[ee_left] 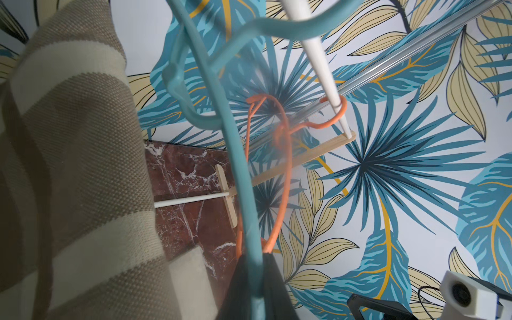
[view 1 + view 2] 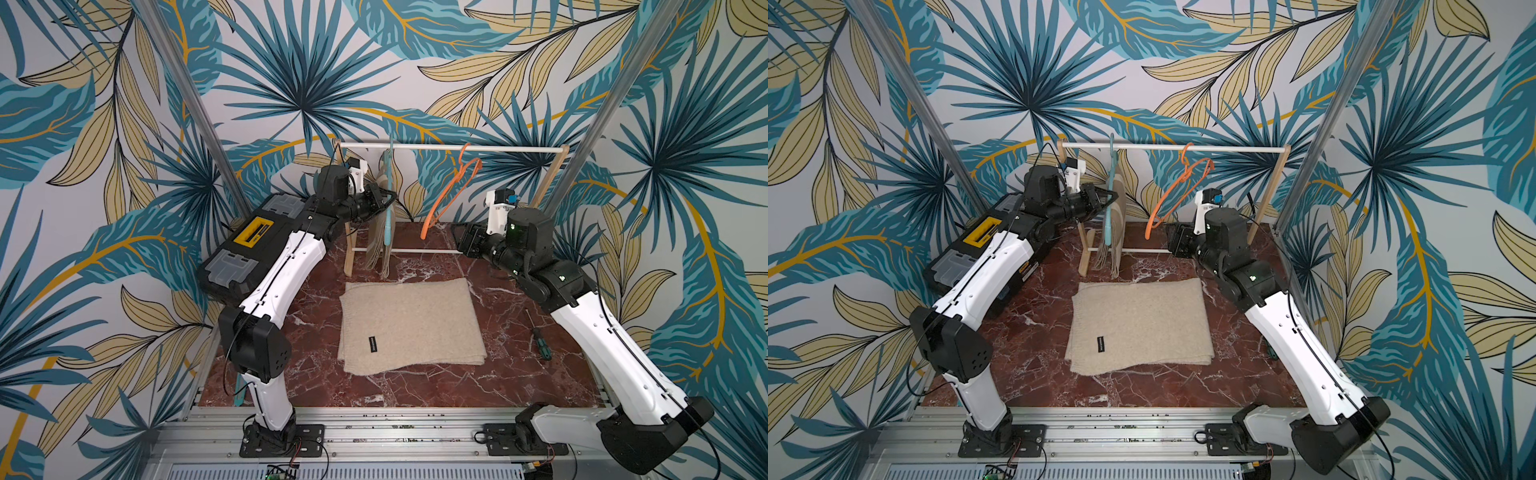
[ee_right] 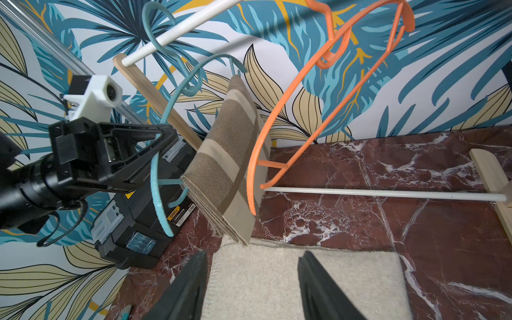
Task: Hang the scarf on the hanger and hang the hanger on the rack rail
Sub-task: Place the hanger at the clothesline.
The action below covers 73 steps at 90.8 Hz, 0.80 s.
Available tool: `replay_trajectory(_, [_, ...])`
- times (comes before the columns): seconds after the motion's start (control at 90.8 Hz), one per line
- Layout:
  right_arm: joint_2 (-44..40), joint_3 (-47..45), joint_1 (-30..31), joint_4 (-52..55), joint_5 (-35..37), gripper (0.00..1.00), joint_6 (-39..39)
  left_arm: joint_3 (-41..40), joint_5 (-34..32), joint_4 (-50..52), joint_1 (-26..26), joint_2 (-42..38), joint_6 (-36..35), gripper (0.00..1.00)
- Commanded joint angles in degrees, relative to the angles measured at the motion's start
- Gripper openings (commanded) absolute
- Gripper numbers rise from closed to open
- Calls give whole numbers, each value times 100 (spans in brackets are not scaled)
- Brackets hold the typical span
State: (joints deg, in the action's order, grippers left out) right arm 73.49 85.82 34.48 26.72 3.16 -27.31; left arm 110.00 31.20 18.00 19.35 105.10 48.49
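My left gripper [image 3: 166, 145] is clamped on the teal hanger [image 3: 156, 196], which hangs from the white rail [image 2: 436, 148] at upper centre in both top views. The striped scarf [image 3: 227, 155] is draped over it. My right gripper [image 3: 252, 260] stands open, holding nothing. A cream scarf [image 2: 409, 324] lies folded at frame centre.

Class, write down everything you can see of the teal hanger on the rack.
The teal hanger is thin and plastic-looking, with a ribbed grip strip near one shoulder end. Its hook sits over the white rail near the end of the rack on the left arm's side, so it hangs, seen edge-on in both top views. A brown-and-beige striped scarf is draped over its lower bar. The left gripper is shut on one shoulder arm.
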Motion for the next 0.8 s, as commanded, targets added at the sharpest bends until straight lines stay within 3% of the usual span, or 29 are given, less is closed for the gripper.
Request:
replay_trajectory(0.0, [-66,-168,-60,-262,-80,57,-98,73,200,-605,-73,-86,-64,0])
replay_trajectory(0.121, [-38,-187,-95,-272,-120,58,-128,-93,229,-630,-132,-85,-14,0])
replay_trajectory(0.231, [1,-144,-124,-266,-162,62,-138,-104,224,-625,-173,-145,-103,22])
replay_trajectory(0.297, [55,-59,-142,-229,-110,71,-171,-26,225,-562,-190,-154,-206,46])
replay_trajectory(0.385, [169,151,-169,-130,68,78,-232,42,197,-475,-195,-199,-326,55])
replay_trajectory(0.529, [592,814,-196,35,396,81,-191,-196,149,-421,-195,-463,-494,83])
replay_trajectory(0.793, [815,1236,-481,278,836,81,-323,6,-287,443,-80,-1221,-1618,85])
